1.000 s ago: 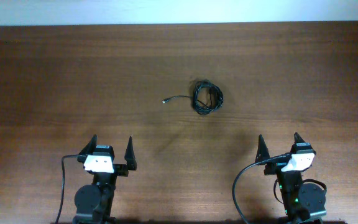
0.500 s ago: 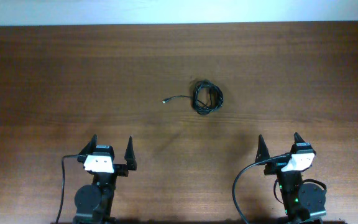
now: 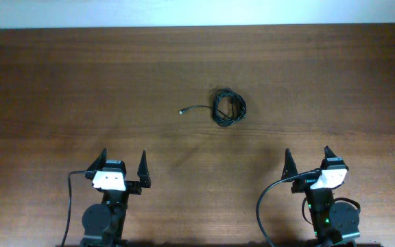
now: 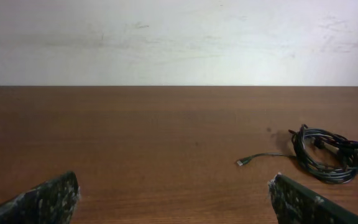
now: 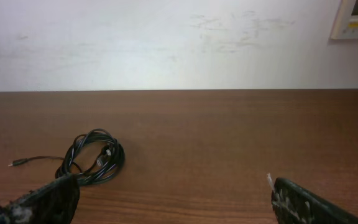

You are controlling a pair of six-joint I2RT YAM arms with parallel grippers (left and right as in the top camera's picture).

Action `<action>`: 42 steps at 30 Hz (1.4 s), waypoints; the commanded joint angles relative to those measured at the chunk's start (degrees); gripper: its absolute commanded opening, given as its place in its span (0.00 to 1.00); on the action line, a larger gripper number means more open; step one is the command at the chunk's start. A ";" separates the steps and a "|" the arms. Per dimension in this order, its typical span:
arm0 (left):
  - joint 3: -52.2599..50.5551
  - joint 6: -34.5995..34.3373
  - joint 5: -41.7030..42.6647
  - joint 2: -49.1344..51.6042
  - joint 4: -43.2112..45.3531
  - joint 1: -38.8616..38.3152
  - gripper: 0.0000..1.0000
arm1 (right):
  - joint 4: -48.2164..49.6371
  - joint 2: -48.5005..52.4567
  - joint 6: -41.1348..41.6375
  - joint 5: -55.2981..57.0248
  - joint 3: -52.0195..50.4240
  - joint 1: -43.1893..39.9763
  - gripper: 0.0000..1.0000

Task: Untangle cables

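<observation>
The cables [image 3: 228,108] lie as one small coiled bundle of thin black cord on the wooden table [image 3: 81,82], a little right of centre. One loose end with a small plug [image 3: 182,111] trails out to the left. The bundle also shows in the left wrist view [image 4: 325,154] and in the right wrist view [image 5: 95,157]. My left gripper [image 3: 123,160] is open and empty near the front edge, far below and left of the bundle. My right gripper [image 3: 307,156] is open and empty near the front edge, below and right of it.
A pale wall [image 4: 179,37] rises behind the table's far edge. A white panel [image 5: 356,18] hangs on it at the upper right of the right wrist view. Thick black arm cables [image 3: 269,199] loop beside the right arm base.
</observation>
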 commanded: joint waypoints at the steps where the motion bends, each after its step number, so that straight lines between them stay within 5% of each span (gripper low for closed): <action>1: -0.09 0.68 0.46 -0.28 -0.33 0.28 0.99 | -0.42 -0.44 -0.42 0.92 -0.26 -0.20 0.98; 42: -0.09 0.68 0.46 -0.28 -0.31 0.28 0.99 | -0.42 7.89 -0.42 0.92 -0.26 -0.20 0.99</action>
